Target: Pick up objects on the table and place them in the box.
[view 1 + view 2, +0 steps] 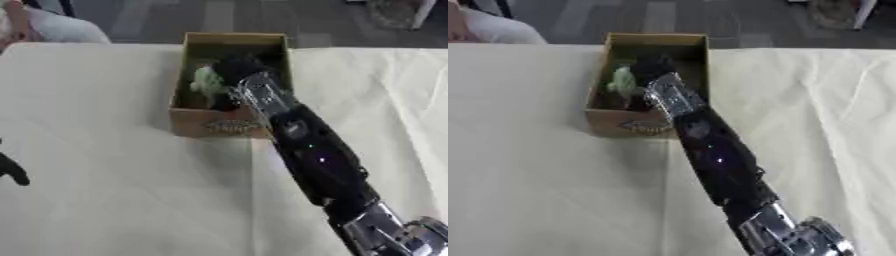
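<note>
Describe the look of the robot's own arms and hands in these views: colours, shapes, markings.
The right arm is a thick, glossy black forearm casing with small lit dots on its top, a shiny silver joint by the elbow and a silver metal wrist section. The right hand is black. Of the left hand only dark fingers show at the left edge.

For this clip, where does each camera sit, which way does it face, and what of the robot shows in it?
Left eye view: in the head, looking down at the table; the right arm reaches from the lower right, right hand inside the box beside a pale green object; the left hand shows at the left edge.
Right eye view: same head, looking down likewise; only the right arm shows.
Shared: box, green object, right arm, cloth-covered table.
</note>
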